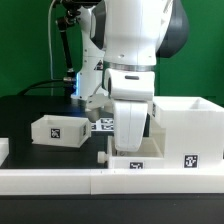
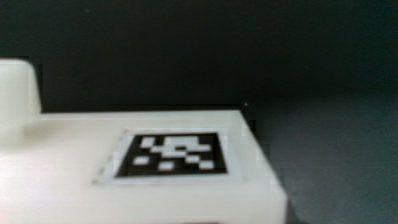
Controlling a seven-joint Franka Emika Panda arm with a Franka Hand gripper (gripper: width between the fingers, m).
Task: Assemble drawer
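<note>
In the exterior view the tall white casing [image 1: 186,125] stands at the right, with a tag on its front. One shallow tray [image 1: 57,130] with a tag lies at the left. A second tagged tray [image 1: 138,165] sits low beside the casing, right under my gripper [image 1: 131,140]. The gripper's white hand hangs straight down over that tray, and its fingertips are hidden. The wrist view shows a blurred white tray face [image 2: 107,195] very close up, with its tag [image 2: 173,155]. A white block [image 2: 15,95] rises at one edge. I see no fingers there.
Low white border rails [image 1: 50,180] run along the front of the black table. The marker board [image 1: 103,125] lies behind the gripper. A dark stand with cables [image 1: 66,40] rises at the back before a green wall.
</note>
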